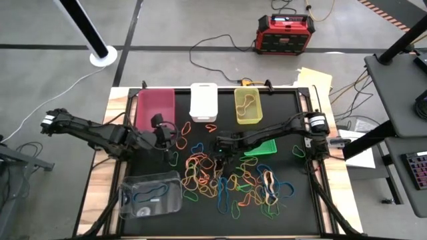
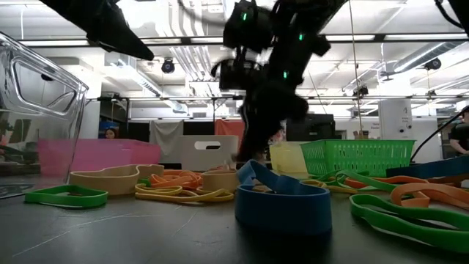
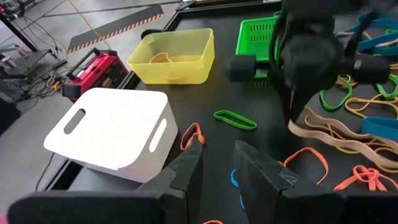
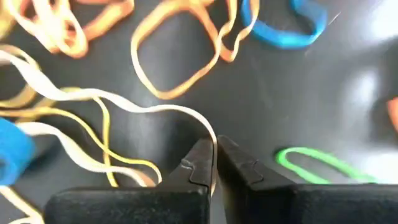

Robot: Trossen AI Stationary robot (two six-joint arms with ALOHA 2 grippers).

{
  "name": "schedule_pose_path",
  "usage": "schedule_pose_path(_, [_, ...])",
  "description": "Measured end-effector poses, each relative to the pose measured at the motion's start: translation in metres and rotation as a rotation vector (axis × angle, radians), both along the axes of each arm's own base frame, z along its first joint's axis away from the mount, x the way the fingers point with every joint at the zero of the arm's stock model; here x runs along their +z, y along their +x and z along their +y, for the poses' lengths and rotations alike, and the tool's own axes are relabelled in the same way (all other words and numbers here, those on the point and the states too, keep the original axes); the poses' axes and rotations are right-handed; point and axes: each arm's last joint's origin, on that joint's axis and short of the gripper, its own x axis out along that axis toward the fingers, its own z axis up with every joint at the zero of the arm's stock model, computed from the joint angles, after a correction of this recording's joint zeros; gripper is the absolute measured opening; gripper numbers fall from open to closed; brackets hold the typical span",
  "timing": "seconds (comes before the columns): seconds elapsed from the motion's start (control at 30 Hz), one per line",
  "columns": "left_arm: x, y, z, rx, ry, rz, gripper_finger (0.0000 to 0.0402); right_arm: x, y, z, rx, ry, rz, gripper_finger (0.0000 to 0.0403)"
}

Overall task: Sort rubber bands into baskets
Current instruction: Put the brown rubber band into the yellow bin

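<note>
Pinching a pale cream rubber band (image 4: pixel 134 106) between its clenched fingers, the right gripper (image 1: pixel 221 148) sits at the tangle of rubber bands (image 1: pixel 227 179) mid-mat. At its nine o'clock the left gripper (image 1: pixel 168 139) hovers, jaws slightly parted, grasping nothing. Farther off, around twelve o'clock, stand the pink basket (image 1: pixel 155 107), white basket (image 1: pixel 203 101) and yellow basket (image 1: pixel 248 105).
</note>
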Motion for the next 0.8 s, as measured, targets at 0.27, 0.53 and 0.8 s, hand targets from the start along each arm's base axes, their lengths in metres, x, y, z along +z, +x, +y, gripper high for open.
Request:
schedule_pose_path(0.27, [-0.001,0.001,0.000,0.002,-0.003,0.002,0.0077,0.067,-0.017,-0.007,-0.020,-0.125,-0.178,0.0009])
schedule_pose_path(0.53, [0.003,0.003,-0.001,0.002,-0.012,-0.039,0.0077,0.126,-0.045,-0.045,-0.212,-0.374,-0.305,0.0009])
schedule_pose_path(0.8, [0.003,0.003,-0.001,0.009,-0.027,-0.052,0.0077,0.139,-0.073,-0.108,-0.527,-0.615,-0.214,0.0009])
